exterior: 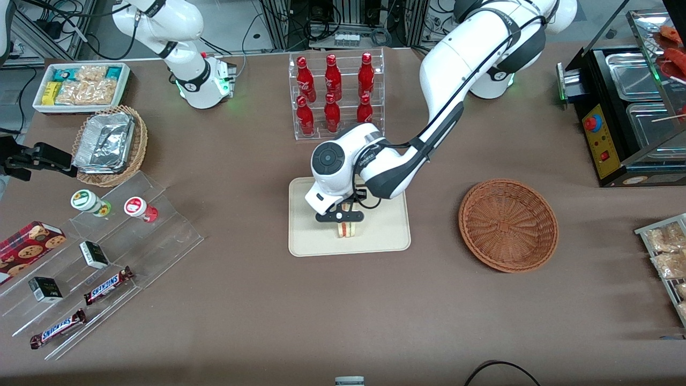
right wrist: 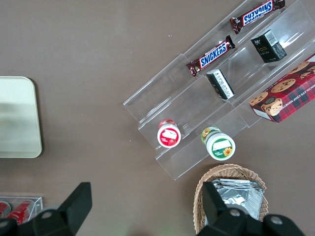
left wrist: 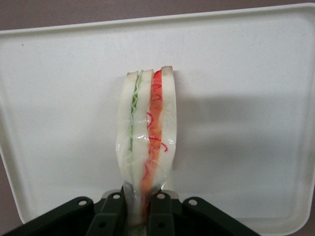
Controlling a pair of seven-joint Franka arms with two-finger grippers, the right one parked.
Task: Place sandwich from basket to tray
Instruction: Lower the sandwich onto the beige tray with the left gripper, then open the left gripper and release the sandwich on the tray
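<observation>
The fingers (left wrist: 160,209) pinch the sandwich (left wrist: 147,142) by its one end, pressed against the outer bread faces with the wedge standing on edge between them. From there the gripper (exterior: 343,221) hangs low over the tray (exterior: 386,236), and the sandwich (exterior: 347,229) sits at or just above the tray floor, in the tray's half nearer the front camera; whether it already touches down I cannot tell. The arm reaches in over the tray's edge farthest from that camera. The basket (exterior: 508,225) lies beside the tray, toward the working arm's end of the table, and nothing shows in it.

Judging by its look, the sandwich is light and soft: the bread will squash under a hard squeeze, and a clear wrap around it looks slick, so a moderate grip on the flat bread faces, as here, suits it better than a hold on the cut edge. Standing on its thin edge it may tip over once let go.

It is a slim wedge of pale bread in three slices, with a green filling line between one pair and a red-orange one between the other, and glossy film wrinkled over the layers.
</observation>
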